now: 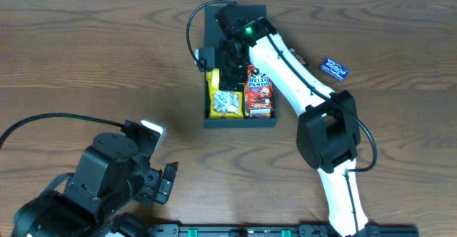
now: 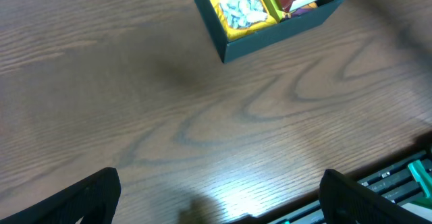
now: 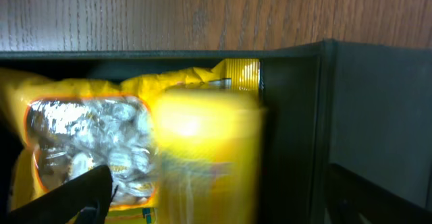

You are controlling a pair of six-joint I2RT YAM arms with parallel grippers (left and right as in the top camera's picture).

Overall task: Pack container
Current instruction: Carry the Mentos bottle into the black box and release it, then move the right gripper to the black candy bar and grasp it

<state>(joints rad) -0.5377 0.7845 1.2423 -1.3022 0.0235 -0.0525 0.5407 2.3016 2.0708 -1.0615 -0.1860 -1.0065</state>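
R end effector [image 1: 230, 69]: open; I see arm stretched over container [image 1: 239, 122].
L end effector [image 2: 219, 204]: open, low over surface [image 1: 86, 58].

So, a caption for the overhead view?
Right gripper open above the container, with a yellow packet and a red pack inside.

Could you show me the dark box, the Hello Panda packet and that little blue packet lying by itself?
Dark container [image 1: 239, 122], overhead view, on its near wall.
Hello Panda box [image 1: 260, 91], overhead view, on its red front face.
Blue packet [image 1: 333, 68], overhead view, on the middle of its top.
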